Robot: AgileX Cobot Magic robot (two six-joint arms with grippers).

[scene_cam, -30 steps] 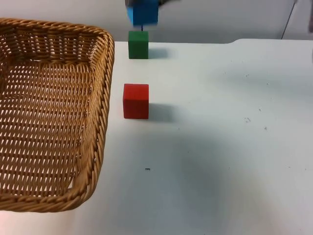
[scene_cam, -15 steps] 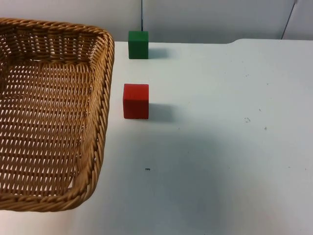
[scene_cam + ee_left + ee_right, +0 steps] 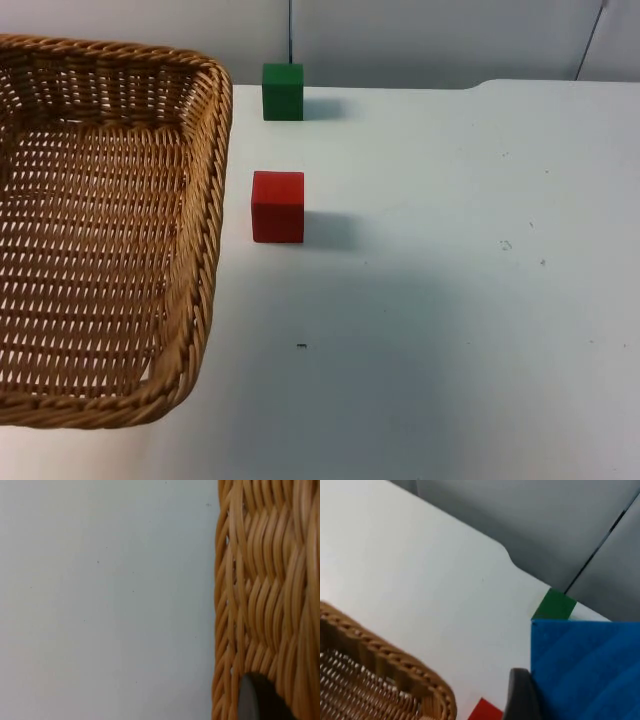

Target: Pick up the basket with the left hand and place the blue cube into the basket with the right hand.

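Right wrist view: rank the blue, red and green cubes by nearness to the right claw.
1. blue cube, held in the right claw.
2. red cube, near the basket rim.
3. green cube, out by the wall.
The left claw holds the basket.

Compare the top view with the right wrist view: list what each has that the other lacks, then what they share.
Top view alone: more of the basket's woven floor and far wall, with the red cube and green cube whole, standing apart on the table beside it.
Right wrist view alone: the blue cube, held against a black fingertip of the right gripper, beside the basket's corner rather than over its inside.
Shared: the basket rim, both other cubes, the table and the grey wall.
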